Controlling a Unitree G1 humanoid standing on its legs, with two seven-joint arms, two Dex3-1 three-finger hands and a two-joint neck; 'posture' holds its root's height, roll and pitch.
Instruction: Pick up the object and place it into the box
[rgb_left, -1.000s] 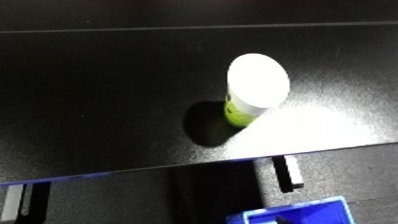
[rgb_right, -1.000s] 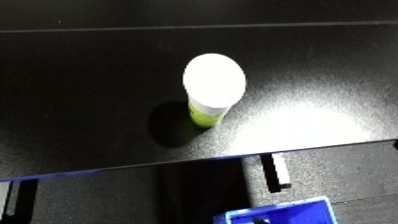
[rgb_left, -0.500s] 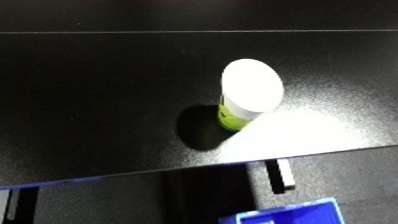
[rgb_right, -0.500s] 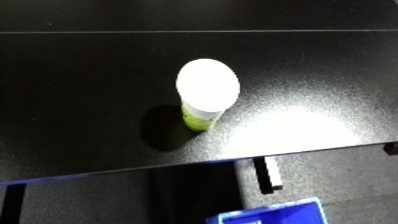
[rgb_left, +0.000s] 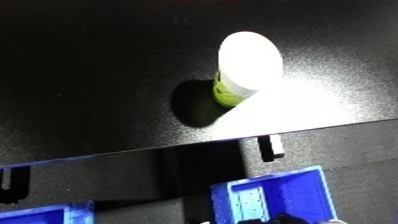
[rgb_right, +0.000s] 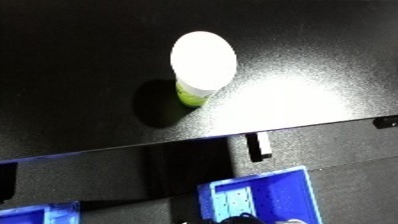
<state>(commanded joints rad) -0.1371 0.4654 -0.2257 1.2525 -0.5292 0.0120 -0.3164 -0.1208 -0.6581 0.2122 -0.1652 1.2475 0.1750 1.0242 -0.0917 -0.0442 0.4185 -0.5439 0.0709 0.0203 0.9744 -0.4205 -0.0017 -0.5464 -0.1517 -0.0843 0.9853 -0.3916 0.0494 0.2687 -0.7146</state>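
Left eye view: a bottle stands upright on the black desk, toward the right and a little back from the near edge. It has a wide white top that glares under strong light, and a yellow-green body shows below it; its shadow falls to the left on the desk. Nothing touches it. Only part of a dark hand shows at the bottom edge, so the state of the fingers cannot be told. Below the desk edge a blue bin sits low in the picture, just right of centre, and the corner of a second blue bin shows at the lower left. The bin lies below and in front of the bottle, probably so that a lifted thing can be carried toward the robot and let down into it.

Right eye view: the same bottle appears nearer the middle, well apart from the desk edge, with a bright patch of light on the desk to its right. The bin is open at the top. Part of a dark hand shows here too. The pick-up looks not yet begun; standing free and upright, the bottle seems open to a grasp round its body from either side.
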